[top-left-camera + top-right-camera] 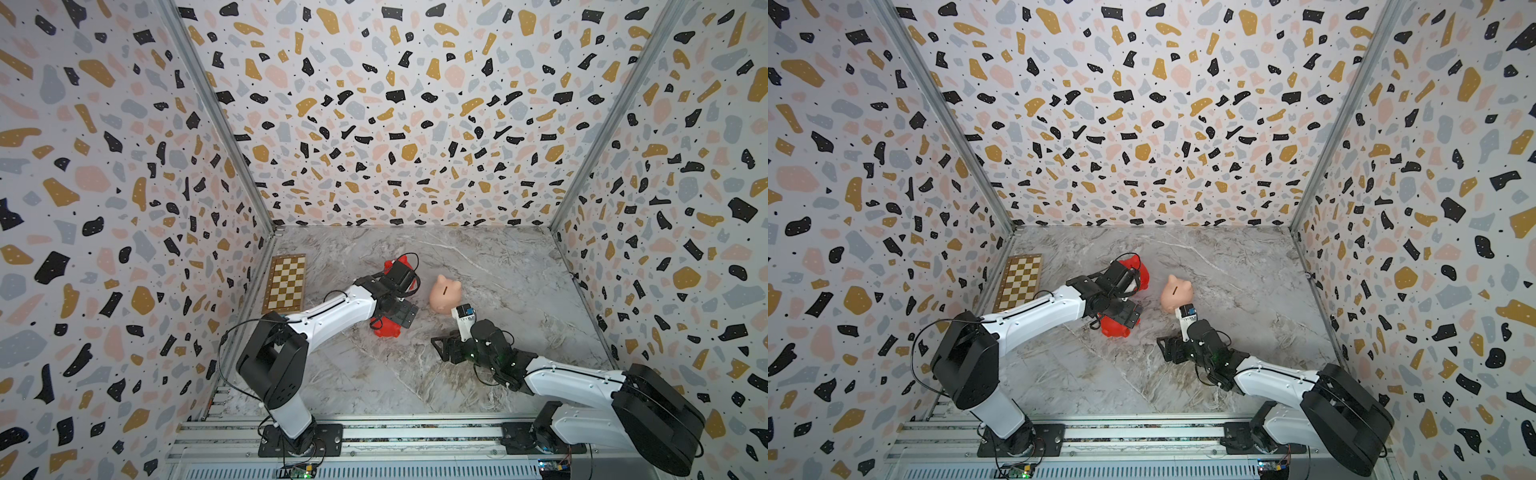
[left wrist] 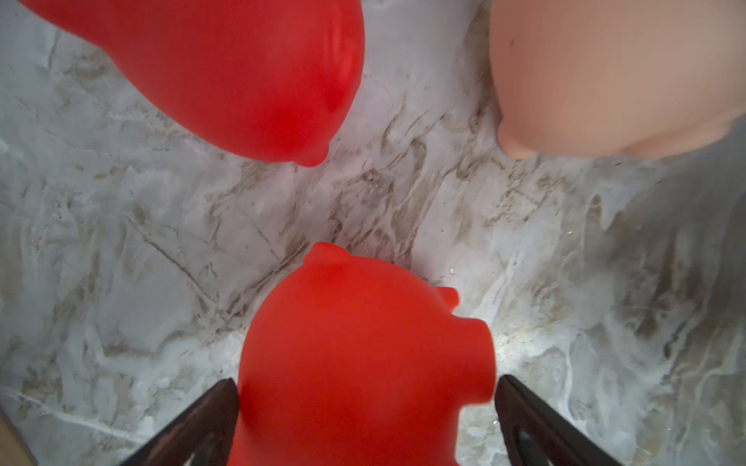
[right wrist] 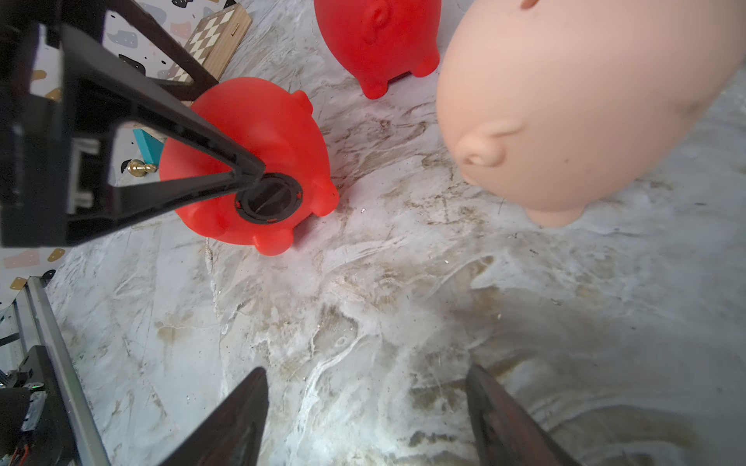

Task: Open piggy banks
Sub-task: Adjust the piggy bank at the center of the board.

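Three piggy banks stand close together mid-table. One red pig (image 1: 386, 329) (image 1: 1115, 329) lies on its side, its round black belly plug (image 3: 269, 197) facing my right wrist camera. My left gripper (image 1: 404, 315) (image 2: 365, 387) is open wide and straddles it, one finger (image 3: 181, 133) reaching to the plug's rim. The other red pig (image 1: 390, 266) (image 3: 379, 40) stands upright behind, partly hidden by the left wrist. Further right, the peach-pink pig (image 1: 444, 293) (image 1: 1177, 293) (image 3: 565, 101) stands upright, slot up. My right gripper (image 1: 436, 345) (image 3: 367, 387) hangs open and empty over bare marble, in front of it.
A folded wooden chessboard (image 1: 286, 283) (image 3: 214, 40) lies against the left wall. Patterned walls close the table on three sides. An aluminium rail (image 1: 374, 432) carrying both arm bases runs along the front edge.
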Controlling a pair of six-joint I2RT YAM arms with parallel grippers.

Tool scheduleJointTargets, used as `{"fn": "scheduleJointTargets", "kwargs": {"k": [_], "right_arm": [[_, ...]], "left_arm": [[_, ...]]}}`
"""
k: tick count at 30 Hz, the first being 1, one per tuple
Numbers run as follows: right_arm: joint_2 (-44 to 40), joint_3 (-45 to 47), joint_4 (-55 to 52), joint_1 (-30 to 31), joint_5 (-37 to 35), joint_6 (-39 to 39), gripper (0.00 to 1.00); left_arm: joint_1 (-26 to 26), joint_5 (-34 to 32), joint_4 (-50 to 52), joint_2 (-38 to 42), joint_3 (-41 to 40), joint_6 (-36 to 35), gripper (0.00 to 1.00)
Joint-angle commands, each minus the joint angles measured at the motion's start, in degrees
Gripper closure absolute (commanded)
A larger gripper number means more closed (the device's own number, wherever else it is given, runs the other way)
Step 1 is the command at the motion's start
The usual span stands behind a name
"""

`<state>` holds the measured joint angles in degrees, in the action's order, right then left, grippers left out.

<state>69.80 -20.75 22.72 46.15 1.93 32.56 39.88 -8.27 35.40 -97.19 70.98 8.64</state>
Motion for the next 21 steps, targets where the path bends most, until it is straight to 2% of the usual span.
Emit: {"fn": "scheduleJointTargets", "kwargs": {"k": [1, 14, 21], "right_arm": [[-0.2, 0.5, 0.3, 0.3, -0.3, 0.3, 0.22], [-0.2, 0.2, 0.1, 0.3, -0.2, 0.0, 0.22], [0.6, -0.3, -0.1, 0.3, -0.4, -0.4, 0.22]], "left_arm": [[-0.1, -0.9, 2.5, -0.9, 1.3, -1.6, 0.01], [-0.3, 0.7, 3.7, -0.2, 3.0, -1.6, 0.01], [-2.4, 5.1, 7.0, -2.2, 6.6, -2.2, 0.01]]}}
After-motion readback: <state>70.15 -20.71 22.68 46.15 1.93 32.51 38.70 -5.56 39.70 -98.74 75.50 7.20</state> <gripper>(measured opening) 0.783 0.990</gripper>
